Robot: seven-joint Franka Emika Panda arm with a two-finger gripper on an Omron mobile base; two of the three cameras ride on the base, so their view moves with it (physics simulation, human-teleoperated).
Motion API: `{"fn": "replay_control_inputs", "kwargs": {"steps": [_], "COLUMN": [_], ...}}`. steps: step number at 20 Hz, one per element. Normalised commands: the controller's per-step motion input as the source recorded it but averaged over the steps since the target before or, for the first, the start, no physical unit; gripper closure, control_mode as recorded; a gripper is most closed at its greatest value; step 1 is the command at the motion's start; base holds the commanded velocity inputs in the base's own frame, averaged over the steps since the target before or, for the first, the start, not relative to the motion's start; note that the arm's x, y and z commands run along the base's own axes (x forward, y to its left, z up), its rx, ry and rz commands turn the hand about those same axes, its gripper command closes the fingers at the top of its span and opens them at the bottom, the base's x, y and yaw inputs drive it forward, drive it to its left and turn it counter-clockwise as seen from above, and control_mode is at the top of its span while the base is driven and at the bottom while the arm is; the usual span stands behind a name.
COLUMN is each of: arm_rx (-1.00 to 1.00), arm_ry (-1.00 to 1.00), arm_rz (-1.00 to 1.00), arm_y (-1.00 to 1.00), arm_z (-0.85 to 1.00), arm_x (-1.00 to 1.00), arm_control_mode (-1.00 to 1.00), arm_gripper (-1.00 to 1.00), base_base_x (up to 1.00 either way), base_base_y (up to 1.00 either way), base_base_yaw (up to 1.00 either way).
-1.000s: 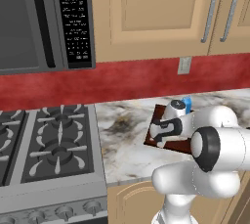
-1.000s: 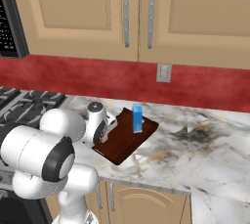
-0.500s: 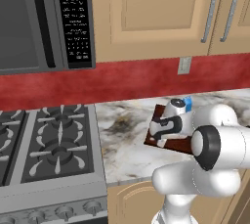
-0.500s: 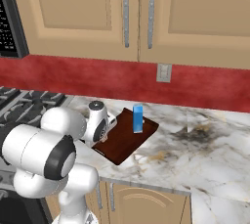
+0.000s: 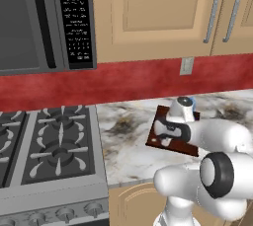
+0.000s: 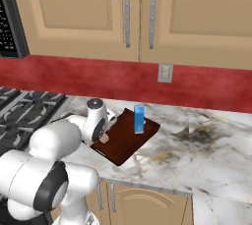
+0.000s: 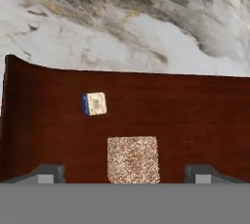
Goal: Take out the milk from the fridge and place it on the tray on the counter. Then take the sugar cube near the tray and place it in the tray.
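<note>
The tray [image 6: 129, 146] lies on the counter [image 6: 206, 143], with the blue milk [image 6: 139, 119] upright near its far edge. From above, there is a small blue and white label on the tray [image 7: 195, 115]. The speckled sugar cube [image 7: 133, 159] rests on the tray between my fingertips [image 7: 46, 173], with a gap on each side. My gripper [image 7: 124, 173] is open and points down at it. From the side, the gripper [image 6: 102, 134] hangs low over the sugar cube [image 6: 104, 139] at the tray's near-left end. My hand hides part of the tray [image 5: 154, 141].
A gas stove [image 5: 49, 146] adjoins the counter [image 5: 128, 136] on the left, under a black microwave [image 5: 44, 18]. Tan wall cabinets [image 6: 147, 13] hang above a red backsplash with an outlet [image 6: 164, 73]. Bare marbled counter stretches right of the tray.
The jaws have opened wide and the sugar cube now lies free on the tray. The arm has clearly moved.
</note>
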Motion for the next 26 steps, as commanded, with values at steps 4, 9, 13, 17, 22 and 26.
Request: {"fn": "replay_control_inputs", "kwargs": {"steps": [4,9,13,17,22,26], "arm_rx": [0.0,0.0,0.0,0.0,0.06,0.04], "arm_ry": [-0.11,-0.11,-0.09,-0.11,-0.05,-0.08], "arm_rz": [0.0,0.0,0.0,0.0,-0.03,-0.05], "arm_y": [0.04,0.03,0.0,0.0,0.03,0.01], "arm_z": [0.38,0.84,0.83,0.92,1.0,0.89], "arm_x": [-0.78,-0.8,-0.91,-0.97,-0.88,-1.0], "arm_control_mode": [-1.0,-1.0,-1.0,-1.0,-1.0,-1.0], "arm_gripper": [-1.0,-1.0,-1.0,-1.0,-1.0,-1.0], "base_base_x": [0.0,0.0,0.0,0.0,0.0,0.0], "base_base_y": [0.0,0.0,0.0,0.0,0.0,0.0], "base_base_yaw": [0.0,0.0,0.0,0.0,0.0,0.0]}}
